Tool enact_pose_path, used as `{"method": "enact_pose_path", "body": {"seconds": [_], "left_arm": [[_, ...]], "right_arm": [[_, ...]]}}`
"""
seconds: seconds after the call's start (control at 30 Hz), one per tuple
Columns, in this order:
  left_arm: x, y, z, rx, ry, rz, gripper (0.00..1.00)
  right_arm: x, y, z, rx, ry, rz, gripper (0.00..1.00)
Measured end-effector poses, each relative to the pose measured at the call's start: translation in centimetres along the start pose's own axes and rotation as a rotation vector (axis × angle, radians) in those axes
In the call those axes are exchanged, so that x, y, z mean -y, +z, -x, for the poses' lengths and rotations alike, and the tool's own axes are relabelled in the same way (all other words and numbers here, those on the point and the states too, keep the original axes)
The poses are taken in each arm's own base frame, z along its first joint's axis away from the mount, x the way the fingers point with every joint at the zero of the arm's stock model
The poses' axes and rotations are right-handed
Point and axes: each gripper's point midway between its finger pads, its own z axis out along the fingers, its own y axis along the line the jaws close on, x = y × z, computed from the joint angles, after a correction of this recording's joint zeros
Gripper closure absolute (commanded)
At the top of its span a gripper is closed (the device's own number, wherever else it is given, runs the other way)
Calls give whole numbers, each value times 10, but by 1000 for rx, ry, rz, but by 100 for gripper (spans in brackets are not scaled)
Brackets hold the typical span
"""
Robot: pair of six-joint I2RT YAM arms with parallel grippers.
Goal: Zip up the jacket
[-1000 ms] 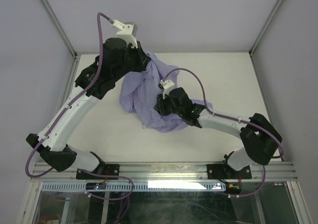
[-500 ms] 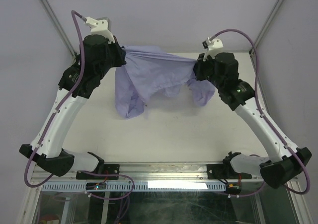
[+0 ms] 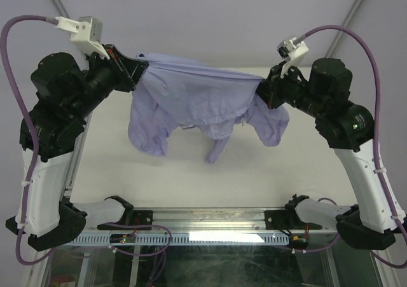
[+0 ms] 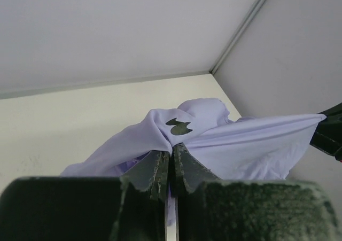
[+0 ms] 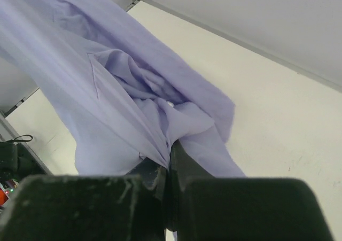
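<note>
1. The left claw (image 3: pixel 136 68) is shut tight on one end of the jacket (image 3: pixel 191 99). In the left wrist view its fingers (image 4: pixel 155 171) meet with cloth pinched between them.
2. The right claw (image 3: pixel 262 91) is likewise clamped on the other end. In the right wrist view the claw (image 5: pixel 170 169) shows no gap, and cloth spills out of it.
3. The jacket hangs in the air between the two claws, above the desk (image 3: pixel 191 179), with its top edge pulled into a line and the rest drooping in folds.
4. The folds hide the jacket's front, so its zipper cannot be made out in any view. Whether the lowest hanging part (image 3: pixel 215 150) touches the desk cannot be told.
5. The left wrist view cuts off the jacket (image 4: pixel 240 145) at its lower edge. A small dark mark (image 4: pixel 179 127) shows on the cloth, though what it is cannot be told.
6. Half a second ago the arms were lower and closer together. Now both are raised and spread wider, and the jacket is stretched further.
7. A second ago the jacket was bunched up at the desk's middle.
8. Count: one jacket, two arms, two claws, one dark mark.
</note>
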Motion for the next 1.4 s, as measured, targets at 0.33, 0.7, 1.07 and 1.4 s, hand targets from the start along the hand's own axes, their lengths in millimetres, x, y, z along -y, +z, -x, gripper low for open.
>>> {"method": "enact_pose_path", "body": {"seconds": [0.33, 0.7, 1.07, 1.4], "left_arm": [[-38, 122, -110, -296, 58, 88, 42], [-104, 164, -271, -645, -17, 273, 4], [-173, 3, -309, -545, -391, 648, 1], [-221, -69, -406, -695, -643, 1117, 1]], "right_arm": [[51, 55, -121, -357, 228, -225, 70], [80, 64, -238, -684, 263, -418, 28], [-71, 137, -263, -709, 31, 35, 17], [-128, 234, -324, -758, -96, 57, 13]]}}
